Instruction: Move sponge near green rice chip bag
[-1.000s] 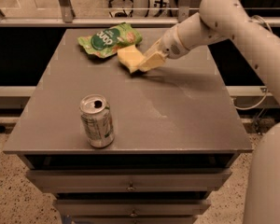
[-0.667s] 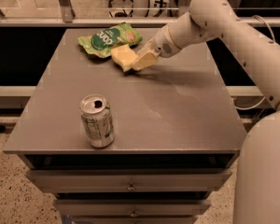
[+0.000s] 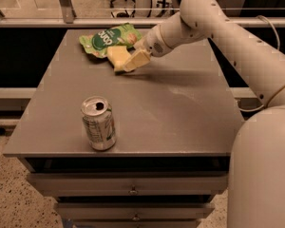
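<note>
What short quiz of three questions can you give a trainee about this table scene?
1. True or false: the drink can stands upright near the front edge of the table.
2. Where is the hand? A) beside the can B) at the sponge, towards the back of the table C) below the table top
3. Short answer: which item lies just behind the sponge?

Key: 1 true; 2 B; 3 the green rice chip bag.
</note>
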`<move>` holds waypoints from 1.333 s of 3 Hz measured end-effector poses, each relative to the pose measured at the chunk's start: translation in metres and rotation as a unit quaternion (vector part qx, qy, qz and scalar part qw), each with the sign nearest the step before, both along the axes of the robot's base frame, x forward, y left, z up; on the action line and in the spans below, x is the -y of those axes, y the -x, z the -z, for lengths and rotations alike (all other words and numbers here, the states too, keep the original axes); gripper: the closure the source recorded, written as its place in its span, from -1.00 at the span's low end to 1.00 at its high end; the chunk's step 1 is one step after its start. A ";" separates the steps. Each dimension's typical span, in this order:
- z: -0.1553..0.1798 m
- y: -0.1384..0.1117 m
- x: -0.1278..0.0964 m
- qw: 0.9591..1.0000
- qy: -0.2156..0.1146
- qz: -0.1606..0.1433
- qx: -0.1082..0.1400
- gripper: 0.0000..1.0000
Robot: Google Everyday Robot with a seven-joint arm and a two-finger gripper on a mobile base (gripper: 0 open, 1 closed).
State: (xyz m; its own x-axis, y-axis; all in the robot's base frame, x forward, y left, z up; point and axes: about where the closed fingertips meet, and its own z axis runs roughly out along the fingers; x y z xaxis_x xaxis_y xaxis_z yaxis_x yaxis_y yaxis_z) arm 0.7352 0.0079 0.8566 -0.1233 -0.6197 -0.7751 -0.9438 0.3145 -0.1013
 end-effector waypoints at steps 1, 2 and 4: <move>-0.001 -0.001 0.000 1.000 -0.001 0.003 0.002 -1.00; -0.009 0.002 0.024 1.000 0.002 0.017 0.010 -1.00; -0.062 0.029 0.147 0.994 -0.066 0.076 0.047 -1.00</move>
